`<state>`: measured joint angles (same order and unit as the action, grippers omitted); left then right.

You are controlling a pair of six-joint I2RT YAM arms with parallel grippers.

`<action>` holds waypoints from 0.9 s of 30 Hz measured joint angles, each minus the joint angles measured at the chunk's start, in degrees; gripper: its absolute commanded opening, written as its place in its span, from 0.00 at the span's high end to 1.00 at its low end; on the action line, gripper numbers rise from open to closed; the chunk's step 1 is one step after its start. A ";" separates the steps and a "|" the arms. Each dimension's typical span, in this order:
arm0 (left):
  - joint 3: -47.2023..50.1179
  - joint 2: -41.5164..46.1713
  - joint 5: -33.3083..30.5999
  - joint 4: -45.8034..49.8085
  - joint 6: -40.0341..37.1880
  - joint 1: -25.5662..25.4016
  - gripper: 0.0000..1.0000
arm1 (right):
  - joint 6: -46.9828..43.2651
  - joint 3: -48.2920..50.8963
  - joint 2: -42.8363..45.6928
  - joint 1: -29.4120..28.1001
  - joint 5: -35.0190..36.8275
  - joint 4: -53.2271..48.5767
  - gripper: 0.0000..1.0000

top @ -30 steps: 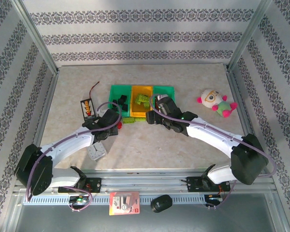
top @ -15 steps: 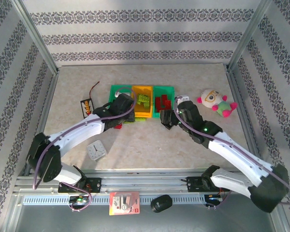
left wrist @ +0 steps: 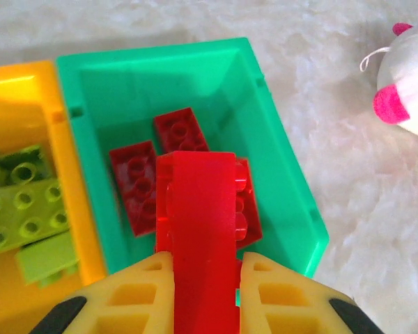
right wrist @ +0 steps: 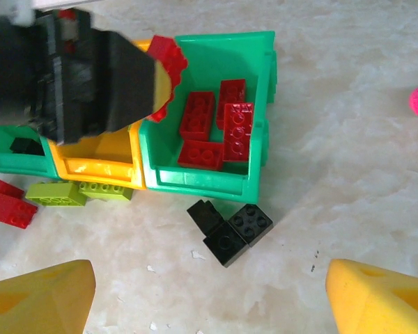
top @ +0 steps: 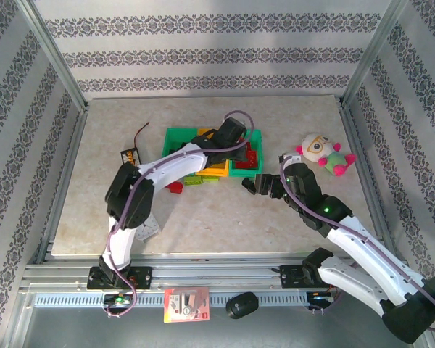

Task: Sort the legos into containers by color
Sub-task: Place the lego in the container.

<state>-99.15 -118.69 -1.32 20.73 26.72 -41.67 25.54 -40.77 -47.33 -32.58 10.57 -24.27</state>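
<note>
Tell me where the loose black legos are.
In the right wrist view, the black legos lie on the table just in front of the green bin holding red bricks.

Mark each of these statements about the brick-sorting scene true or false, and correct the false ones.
1. The left gripper grips a red brick. True.
2. The right teal bin is empty. False: it holds red bricks.
3. The right gripper is open. True.
4. The orange-yellow bin holds red bricks. False: it holds lime green bricks.
</note>
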 measured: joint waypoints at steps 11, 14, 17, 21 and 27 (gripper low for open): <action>-8.24 -7.02 1.38 2.60 -3.48 0.00 0.20 | 0.02 0.22 0.04 2.14 -0.15 -1.84 0.13; -2.99 -2.89 1.42 1.27 -4.79 0.00 0.11 | 0.70 0.92 -0.50 3.41 -0.22 -2.01 0.13; 5.14 4.33 2.27 -1.62 -7.15 0.00 0.05 | 2.34 1.22 -3.30 4.50 -0.63 -2.14 0.13; 17.84 15.93 5.42 -8.76 -12.26 0.00 0.03 | 4.42 1.27 -9.29 5.03 -1.33 -1.86 0.13; 34.12 29.64 12.37 -16.59 -20.31 -0.02 0.01 | 7.82 1.29 -18.25 5.11 -2.12 0.17 0.15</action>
<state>-65.04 -89.06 11.05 4.14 6.42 -41.69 33.36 -39.48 -65.58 -27.46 8.45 -24.10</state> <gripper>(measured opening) 0.980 0.858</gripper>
